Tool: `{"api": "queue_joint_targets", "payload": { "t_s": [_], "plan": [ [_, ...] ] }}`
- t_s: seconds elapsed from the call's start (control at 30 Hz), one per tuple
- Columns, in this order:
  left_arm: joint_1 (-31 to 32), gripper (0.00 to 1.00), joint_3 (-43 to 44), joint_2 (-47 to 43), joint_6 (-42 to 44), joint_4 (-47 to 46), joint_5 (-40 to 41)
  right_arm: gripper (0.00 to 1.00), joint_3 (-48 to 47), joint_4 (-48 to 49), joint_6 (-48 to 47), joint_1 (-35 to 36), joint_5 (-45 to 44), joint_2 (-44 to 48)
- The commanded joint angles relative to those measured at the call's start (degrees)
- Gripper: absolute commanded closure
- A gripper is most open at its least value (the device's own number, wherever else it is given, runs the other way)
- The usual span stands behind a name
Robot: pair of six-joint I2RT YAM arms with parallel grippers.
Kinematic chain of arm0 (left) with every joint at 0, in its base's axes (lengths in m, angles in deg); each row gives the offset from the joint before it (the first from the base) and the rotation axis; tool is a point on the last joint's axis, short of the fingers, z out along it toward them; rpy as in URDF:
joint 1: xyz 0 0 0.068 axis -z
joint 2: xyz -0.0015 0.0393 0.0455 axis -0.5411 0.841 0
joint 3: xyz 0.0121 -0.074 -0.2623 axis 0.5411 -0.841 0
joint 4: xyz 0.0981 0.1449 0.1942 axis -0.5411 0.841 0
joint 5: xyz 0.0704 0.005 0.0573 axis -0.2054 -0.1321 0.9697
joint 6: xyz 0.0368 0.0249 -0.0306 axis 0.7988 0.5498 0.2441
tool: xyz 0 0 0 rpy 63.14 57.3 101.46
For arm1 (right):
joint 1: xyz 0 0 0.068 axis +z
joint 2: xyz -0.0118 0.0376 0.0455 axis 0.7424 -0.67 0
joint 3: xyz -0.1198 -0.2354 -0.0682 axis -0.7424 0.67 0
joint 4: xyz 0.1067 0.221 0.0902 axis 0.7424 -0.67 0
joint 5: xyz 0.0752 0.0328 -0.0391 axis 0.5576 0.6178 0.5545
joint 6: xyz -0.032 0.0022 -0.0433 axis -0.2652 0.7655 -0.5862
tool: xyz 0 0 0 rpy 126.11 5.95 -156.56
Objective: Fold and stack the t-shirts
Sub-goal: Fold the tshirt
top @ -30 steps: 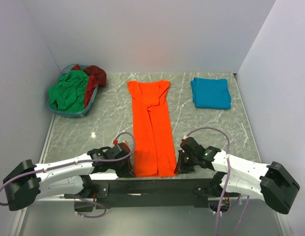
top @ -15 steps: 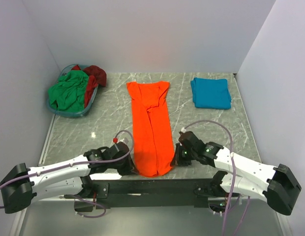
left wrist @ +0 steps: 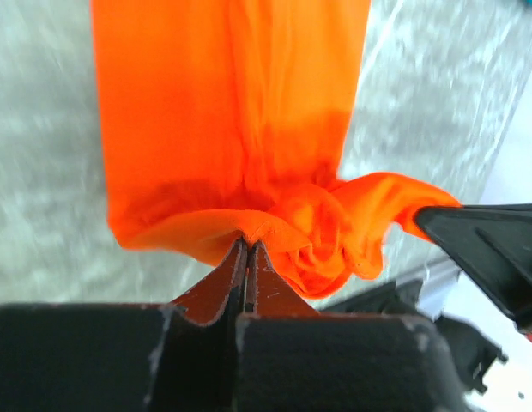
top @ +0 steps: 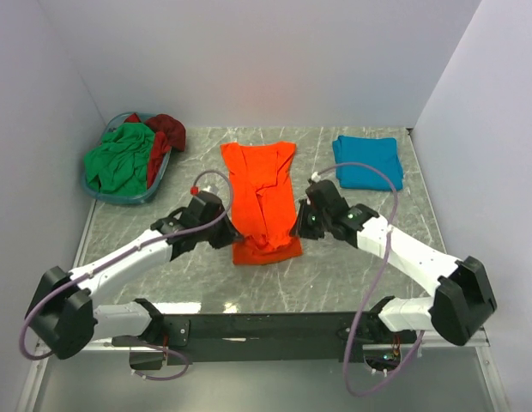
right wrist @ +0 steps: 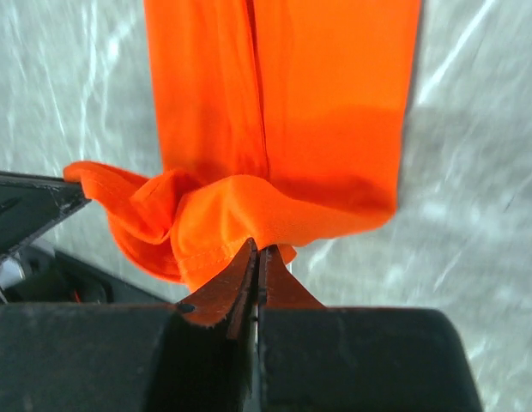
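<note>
The orange t-shirt (top: 262,193) lies lengthwise in the middle of the table, its near end lifted and doubled back over itself. My left gripper (top: 227,233) is shut on the shirt's near left hem corner (left wrist: 249,225). My right gripper (top: 302,225) is shut on the near right hem corner (right wrist: 249,215). Both hold the hem above the shirt's middle. The teal blue t-shirt (top: 367,161) lies folded at the back right. The green t-shirt (top: 120,159) and the dark red t-shirt (top: 166,130) sit bunched in the basket.
A blue plastic basket (top: 120,196) stands at the back left of the grey marble table (top: 189,275). White walls close in the left, back and right sides. A black rail (top: 266,326) runs along the near edge.
Both grippers have carried the orange shirt's near hem away from the near edge toward the shirt's middle, so the shirt is folding over itself.
</note>
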State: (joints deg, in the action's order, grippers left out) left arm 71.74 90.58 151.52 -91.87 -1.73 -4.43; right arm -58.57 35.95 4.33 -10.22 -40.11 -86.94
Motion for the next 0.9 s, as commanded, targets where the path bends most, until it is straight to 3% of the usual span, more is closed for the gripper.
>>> {"api": "queue_joint_targets", "payload": {
  "t_s": [0.0,0.43,0.87],
  "plan": [
    [-3.6,1.0,4.0,2.5,5.5,-3.7,0.8,1.0,-5.6,3.0,-3.1,-2.7,-1.5,-3.3],
    [-13.2,1.0,12.6,15.5,12.4,-11.4,-6.3,1.0,-17.8,3.9,-6.3,-9.2,1.1,-17.3],
    [-17.1,1.0,20.0,27.1,15.8,-11.4,-7.7,0.99,-25.8,3.4,-7.7,-12.9,5.0,-27.8]
  ]
}}
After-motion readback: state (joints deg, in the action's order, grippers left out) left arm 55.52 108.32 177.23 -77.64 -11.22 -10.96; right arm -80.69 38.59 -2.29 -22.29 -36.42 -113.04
